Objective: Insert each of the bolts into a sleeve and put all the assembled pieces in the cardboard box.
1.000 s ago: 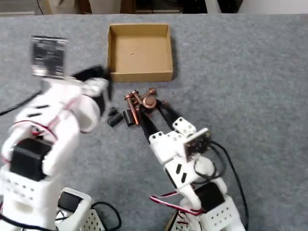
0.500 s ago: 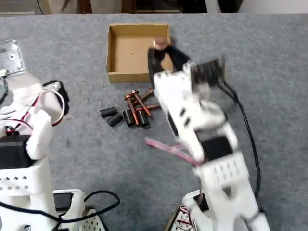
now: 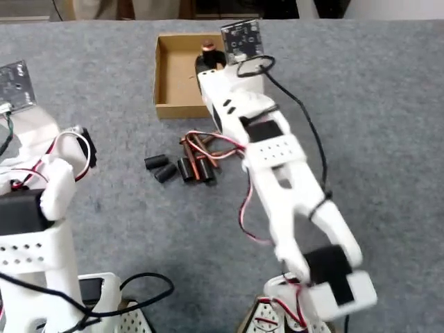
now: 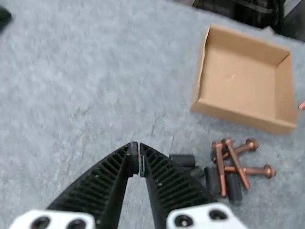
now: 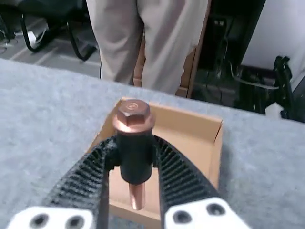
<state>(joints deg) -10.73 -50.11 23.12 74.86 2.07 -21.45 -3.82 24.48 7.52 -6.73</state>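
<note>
My left gripper (image 4: pixel 138 160) is closed on nothing above the counter (image 4: pixel 71 86). Beyond it lie loose copper bolts (image 4: pixel 236 160) and black sleeves (image 4: pixel 181 161). Farther off, my right gripper (image 5: pixel 136 148) clamps a sleeved bolt (image 5: pixel 133 117) upright over the cardboard box (image 5: pixel 190 126) near the counter's far edge.

No text, number or sign is legible. Markings on the circuit board (image 3: pixel 243 40) at the worktop's (image 3: pixel 381 104) 12 o'clock and on the second circuit board (image 3: pixel 15 84) at 9 o'clock are too small to read.

white arms (image 3: pixel 277 159), black ribbed pincer fingers (image 4: pixel 109 174), red-and-white cables (image 3: pixel 242 208)
</note>
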